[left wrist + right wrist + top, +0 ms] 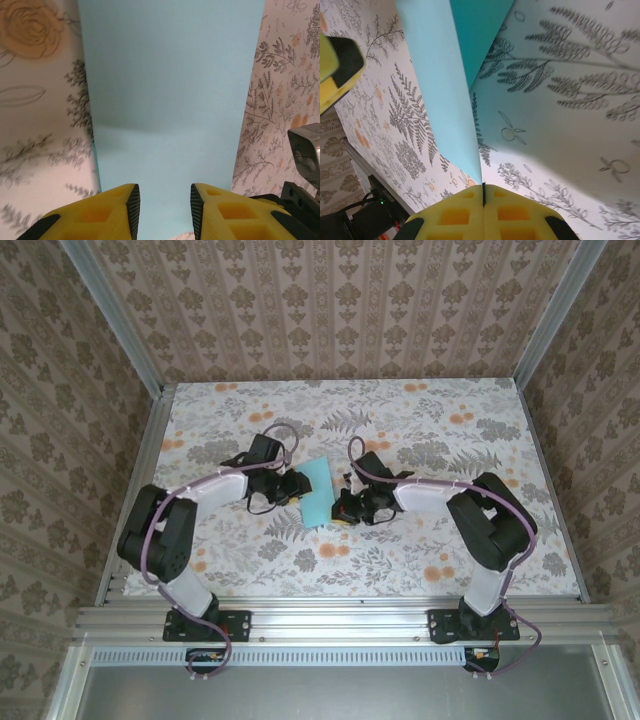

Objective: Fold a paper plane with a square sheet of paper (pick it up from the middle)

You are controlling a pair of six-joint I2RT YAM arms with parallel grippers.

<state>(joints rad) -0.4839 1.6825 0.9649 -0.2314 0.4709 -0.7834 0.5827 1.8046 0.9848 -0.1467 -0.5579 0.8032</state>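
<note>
Right wrist view: the right gripper (483,192) is clenched on a raised edge of the paper (440,85); the left gripper (165,212) hovers over the paper, jaws apart.

— What is the square sheet of paper (316,492) showing?
— It is showing plain turquoise-blue, one face reading deeper teal.
— And around it?
— The tabletop (420,430) is wearing grey ferns and orange blooms on white. The left tool (165,200) and right tool (483,195) are showing yellow edged in black. The walls (330,310) are carrying brown damask stripes.
</note>
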